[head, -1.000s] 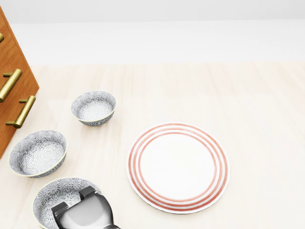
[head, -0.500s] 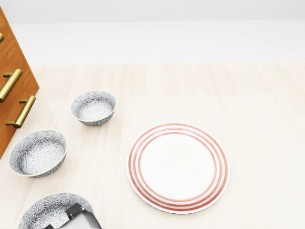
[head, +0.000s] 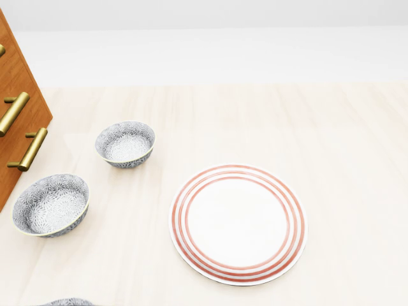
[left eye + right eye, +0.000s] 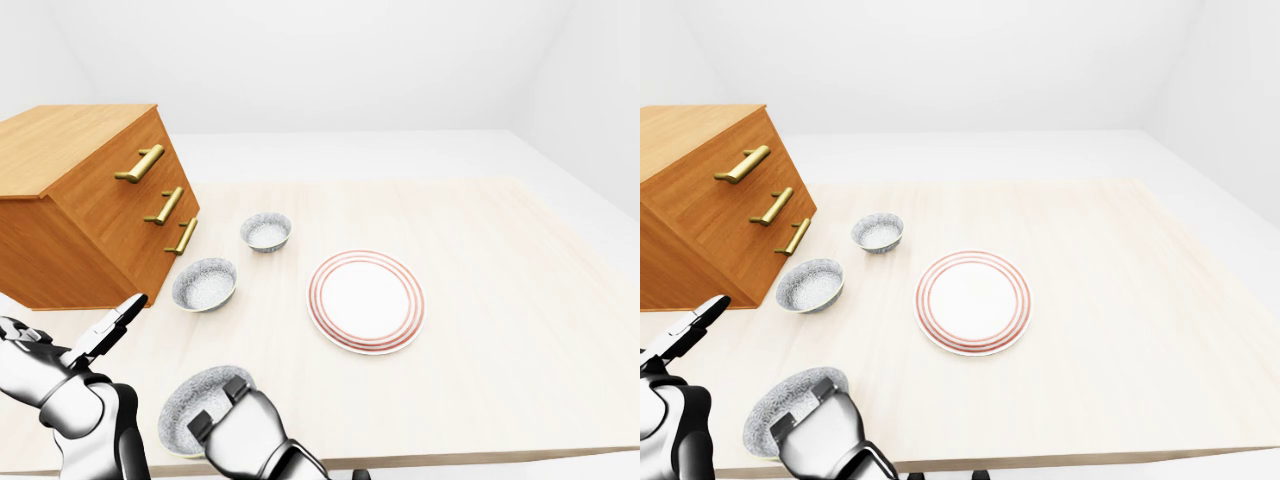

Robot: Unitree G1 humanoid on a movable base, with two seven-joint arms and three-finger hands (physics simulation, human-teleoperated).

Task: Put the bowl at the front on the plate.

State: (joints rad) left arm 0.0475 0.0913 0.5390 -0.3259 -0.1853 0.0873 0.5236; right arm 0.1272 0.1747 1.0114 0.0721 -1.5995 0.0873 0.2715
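The grey patterned bowl (image 4: 188, 402) nearest the table's bottom edge sits at the lower left of the left-eye view; only a sliver of its rim (image 3: 67, 302) shows in the head view. My right hand (image 4: 219, 408) rises from the bottom edge, its dark fingertips hooked over the bowl's right rim and closed on it; the thumb is hidden. The white plate with red rings (image 4: 366, 301) lies flat, up and to the right of the bowl and well apart from it. At the far left my left hand (image 4: 105, 332) hovers open, fingers stretched, holding nothing.
Two more patterned bowls (image 4: 204, 284) (image 4: 266, 231) stand in a row above the held one, left of the plate. A wooden dresser (image 4: 90, 200) with brass handles fills the upper left. The table's edge (image 4: 450, 458) runs just below the hands.
In the head view the right hand and the nearest bowl have slid down and left together, almost out of frame. The plate, the other bowls and the camera have not moved.
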